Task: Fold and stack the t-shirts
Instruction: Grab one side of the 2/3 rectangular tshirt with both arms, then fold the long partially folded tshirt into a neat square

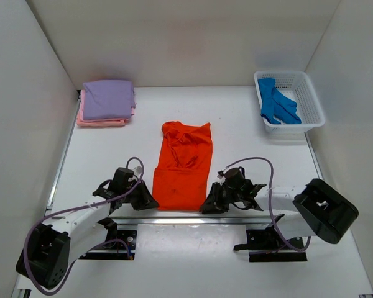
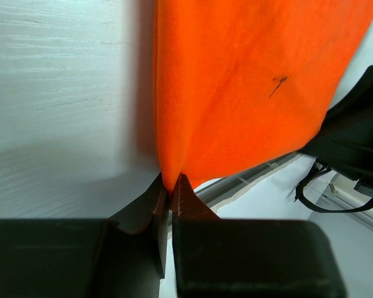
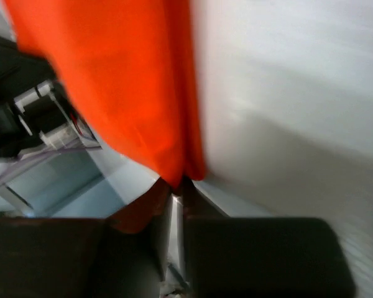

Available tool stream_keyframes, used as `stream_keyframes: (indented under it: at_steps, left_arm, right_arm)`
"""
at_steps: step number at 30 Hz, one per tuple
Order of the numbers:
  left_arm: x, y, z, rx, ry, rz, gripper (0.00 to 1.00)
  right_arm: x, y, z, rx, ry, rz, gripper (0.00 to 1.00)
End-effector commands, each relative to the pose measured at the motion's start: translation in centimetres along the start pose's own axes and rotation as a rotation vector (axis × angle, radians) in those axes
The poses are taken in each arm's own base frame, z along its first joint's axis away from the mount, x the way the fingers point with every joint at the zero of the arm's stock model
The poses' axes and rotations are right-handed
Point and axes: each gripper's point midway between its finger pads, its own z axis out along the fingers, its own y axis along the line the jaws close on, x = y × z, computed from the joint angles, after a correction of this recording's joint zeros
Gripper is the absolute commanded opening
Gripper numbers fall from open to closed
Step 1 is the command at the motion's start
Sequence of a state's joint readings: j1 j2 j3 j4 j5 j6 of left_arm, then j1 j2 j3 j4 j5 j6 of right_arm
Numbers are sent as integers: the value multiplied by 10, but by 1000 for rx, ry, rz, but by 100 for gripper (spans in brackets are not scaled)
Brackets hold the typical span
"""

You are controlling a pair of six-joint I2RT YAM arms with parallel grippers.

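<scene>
The orange-red t-shirt (image 1: 184, 166) lies folded lengthwise in the middle of the table, its far end rumpled. My left gripper (image 1: 150, 202) is shut on its near left corner; the left wrist view shows the cloth (image 2: 242, 87) pinched at my gripper (image 2: 171, 186). My right gripper (image 1: 207, 205) is shut on the near right corner; the right wrist view shows the cloth (image 3: 124, 93) pinched at my gripper (image 3: 177, 185). A lavender-purple t-shirt (image 1: 108, 99) lies folded on a pink one (image 1: 99, 121) at the far left. A blue t-shirt (image 1: 277, 106) lies in the basket.
The white mesh basket (image 1: 311, 101) stands at the far right. White walls enclose the table on three sides. A metal rail (image 1: 180, 218) runs along the near edge, just in front of the shirt's near hem.
</scene>
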State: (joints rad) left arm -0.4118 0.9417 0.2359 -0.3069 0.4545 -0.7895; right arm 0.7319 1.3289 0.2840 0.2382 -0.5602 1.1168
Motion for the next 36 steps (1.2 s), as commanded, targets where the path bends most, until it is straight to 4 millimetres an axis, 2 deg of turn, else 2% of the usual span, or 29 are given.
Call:
stream_keyframes:
  at_steps: [1, 3, 4, 6, 10, 12, 15, 17, 19, 20, 21, 22, 23, 24, 25, 26, 27, 28, 29, 30, 31, 32, 33, 34, 35, 36]
  left_arm:
    - [4, 0, 0, 6, 2, -5, 11]
    - [6, -3, -2, 8, 12, 2, 9]
    - [6, -5, -3, 12, 16, 6, 8]
    - [8, -8, -4, 15, 25, 12, 6]
    - [16, -12, -6, 20, 58, 29, 5]
    - [24, -11, -4, -9, 82, 62, 0]
    - [39, -9, -1, -28, 137, 74, 0]
    - [40, -13, -2, -16, 131, 69, 0]
    - [32, -18, -6, -3, 103, 63, 0]
    - [20, -27, -10, 24, 65, 68, 0]
    - [8, -34, -16, 37, 40, 69, 0]
    - [3, -36, -19, 36, 34, 78, 0]
    - [-15, -50, -26, 64, 3, 95, 0]
    - [-35, -58, -32, 72, -24, 99, 0]
    - [-41, -64, -35, 79, -16, 101, 0]
    - [-57, -73, -37, 80, -30, 126, 1]
    - [-76, -85, -39, 91, -43, 150, 2]
    - [-96, -94, -38, 94, -57, 159, 2]
    - [-106, -98, -37, 102, -60, 163, 3]
    - [-125, -103, -33, 107, -59, 153, 4]
    - [-140, -101, -26, 101, -56, 130, 5]
    - [-161, -115, -28, 125, -90, 157, 5]
    - [-186, -119, -26, 122, -109, 146, 5]
    - [-211, -126, -17, 122, -129, 155, 6]
    - [-223, -125, -12, 115, -130, 144, 6]
    - [-251, -132, -6, 124, -152, 149, 6]
  right_arm:
    - [-2, -15, 7, 74, -11, 8, 0]
    - [-1, -10, 2, 78, -11, -17, 0]
    - [1, -16, -2, 102, -5, -8, 0]
    - [-1, -14, -14, 76, -12, 9, 0]
    - [11, -28, -31, 85, 50, 9, 0]
    - [14, -31, -35, 94, 66, -2, 0]
    - [26, -29, -36, 87, 109, 2, 0]
    - [30, -24, -36, 77, 120, -20, 0]
    - [32, -20, -36, 72, 129, -24, 0]
    - [33, -20, -37, 74, 136, -21, 0]
    - [24, -8, -39, 48, 111, -38, 0]
    - [20, -8, -41, 52, 104, -37, 0]
    - [14, 3, -44, 35, 103, -43, 0]
    - [-2, 15, -49, 15, 68, -60, 0]
    - [-13, 16, -53, 16, 50, -60, 0]
    - [-23, 30, -57, -9, 44, -97, 0]
    - [-43, 42, -63, -26, 16, -88, 0]
    - [-59, 41, -65, -24, -4, -91, 0]
    - [-77, 52, -65, -26, -11, -114, 0]
    - [-104, 67, -74, -48, -67, -135, 0]
    - [-121, 63, -73, -37, -71, -127, 0]
    - [-149, 72, -76, -43, -97, -131, 0]
    - [-172, 90, -82, -60, -137, -184, 0]
    - [-198, 98, -83, -67, -156, -173, 0]
    - [-215, 87, -76, -43, -153, -153, 0]
    - [-238, 101, -82, -52, -194, -196, 0]
